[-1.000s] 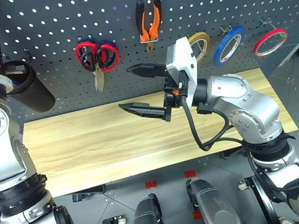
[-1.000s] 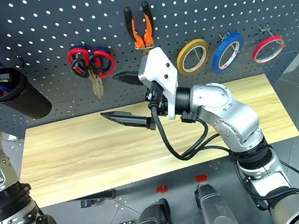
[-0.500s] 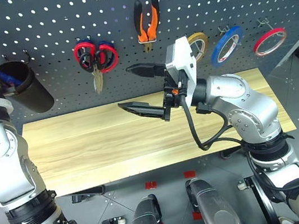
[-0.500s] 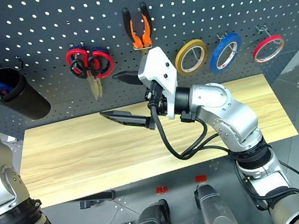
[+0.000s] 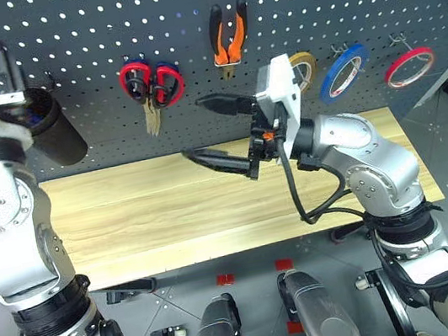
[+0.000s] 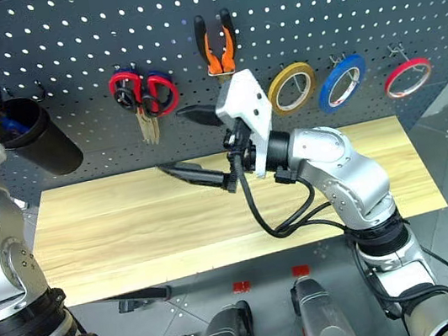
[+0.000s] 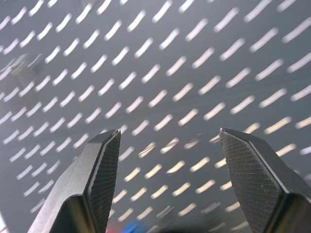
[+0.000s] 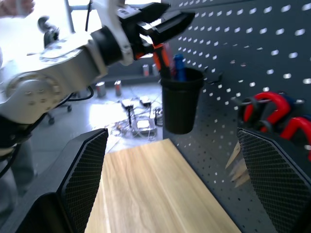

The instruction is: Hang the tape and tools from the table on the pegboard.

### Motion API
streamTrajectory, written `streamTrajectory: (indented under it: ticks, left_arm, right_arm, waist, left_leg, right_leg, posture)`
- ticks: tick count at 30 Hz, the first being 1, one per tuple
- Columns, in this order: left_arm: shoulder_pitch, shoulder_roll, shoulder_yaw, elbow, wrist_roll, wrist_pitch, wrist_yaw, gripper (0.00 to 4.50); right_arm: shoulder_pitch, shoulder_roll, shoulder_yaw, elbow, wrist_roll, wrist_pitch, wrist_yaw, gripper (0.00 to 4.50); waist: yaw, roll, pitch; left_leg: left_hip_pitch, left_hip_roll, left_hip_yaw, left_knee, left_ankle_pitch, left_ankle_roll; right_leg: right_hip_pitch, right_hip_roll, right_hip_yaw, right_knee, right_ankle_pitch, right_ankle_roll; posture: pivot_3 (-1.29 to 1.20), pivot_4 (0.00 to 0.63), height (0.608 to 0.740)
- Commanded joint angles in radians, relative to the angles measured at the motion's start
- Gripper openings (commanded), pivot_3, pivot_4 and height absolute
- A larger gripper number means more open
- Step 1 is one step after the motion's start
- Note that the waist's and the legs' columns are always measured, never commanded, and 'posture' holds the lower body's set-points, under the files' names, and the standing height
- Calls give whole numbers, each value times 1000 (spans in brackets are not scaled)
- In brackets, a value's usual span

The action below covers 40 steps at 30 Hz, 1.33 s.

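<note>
Dark grey pegboard (image 5: 81,20) fills the back of the scene, its pale holes in a regular grid, with the light wooden plank surface (image 5: 131,225) standing just below it. The plank top is bare.

Orange-and-black-handled pliers (image 5: 230,37) hang nose down near the middle of the board. To their left hang red-handled scissors (image 5: 151,86), with a second, darker pair overlapping them; the two are hard to tell apart. To the right of the pliers a yellow tape roll (image 5: 304,68) sits partly behind the right arm's white housing, then a blue tape roll (image 5: 344,72), then the thin red tape ring (image 5: 409,67) on a hook near the board's right end.

At the far left a black cup (image 5: 51,127) hangs tilted from the board, with a blue-handled item and an orange-and-black handle standing up out of it, seen in the right wrist view.

The left end effector (image 7: 167,182) is raised close to the pegboard just above that cup, its two ribbed black fingers (image 7: 104,170) spread well apart with nothing between them.

The right end effector (image 5: 218,128) hangs over the middle of the surface, pointing toward the robot's left, fingers wide apart and empty, one finger near the board and the other lower, above the planks.
</note>
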Motion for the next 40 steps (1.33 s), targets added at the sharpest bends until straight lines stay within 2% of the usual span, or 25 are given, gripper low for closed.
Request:
streamTrajectory:
  ticks: [1,6,9,12,15,18,21,28,36,40]
  left_arm:
    - [34,-15,-10,-121,-68,113,-27,3434]
    - [227,-79,49,-226,-124,260,-22,3434]
    - [354,-94,41,-253,-111,265,-34,3434]
    - [474,-136,22,-253,-149,285,-61,3434]
    - [568,-175,2,-220,-150,230,-88,3434]
    - [657,-226,-26,-182,-155,162,-116,3434]
    - [668,-249,-53,-143,-95,134,-70,3434]
    - [668,-291,-78,-10,-81,-18,-81,3434]
    - [675,-330,-94,103,-53,-118,-52,3434]
    - [695,-336,-95,137,-40,-150,-47,3434]
  right_arm:
    - [21,-14,-52,-55,9,-10,-44,4500]
    - [89,-22,-65,-60,-32,-66,-93,4500]
    - [168,-33,-48,-69,-69,-123,-92,4500]
    - [268,-23,-46,-54,-117,-172,-135,4500]
    - [360,-25,-40,-5,-197,-248,-175,4500]
    - [462,-27,-45,92,-323,-338,-277,4500]
    - [504,-10,-75,163,-372,-365,-359,4500]
    - [536,-8,-107,428,-488,-519,-495,4500]
    - [480,-26,-129,762,-513,-706,-498,4500]
    - [440,-31,-133,860,-513,-756,-488,4500]
  waist:
    - [-1,1,-5]
    - [-22,5,-16]
    - [-23,5,-20]
    - [-20,9,-43]
    - [-16,8,-56]
    - [-7,12,-88]
    - [4,13,-107]
    - [3,21,-171]
    - [5,27,-222]
    - [5,31,-241]
  left_leg:
    - [0,0,0,0,0,0]
    - [1,1,0,-1,0,0]
    - [1,1,1,-1,0,0]
    - [1,1,0,-2,0,0]
    - [2,0,2,-1,0,1]
    - [3,0,1,-2,-1,1]
    - [4,-1,2,-2,-1,1]
    - [6,-1,2,-5,-1,1]
    - [28,-1,1,-7,-7,6]
    - [30,-1,1,-7,-9,5]
  right_leg:
    - [0,0,0,1,0,0]
    - [0,1,1,2,0,0]
    - [-1,1,1,2,0,0]
    - [0,1,1,2,0,0]
    - [1,1,3,0,0,0]
    - [2,1,2,0,0,0]
    - [4,1,3,-2,0,0]
    - [6,1,3,-4,0,0]
    - [32,2,3,-13,-2,2]
    - [35,2,3,-16,-3,2]
  posture:
    - [-259,242,740]
    - [-247,226,740]
    - [-235,213,740]
    - [-231,197,740]
    - [-231,181,740]
    - [-236,158,740]
    - [-234,143,740]
    - [-209,73,740]
    - [-164,27,740]
    - [-150,19,740]
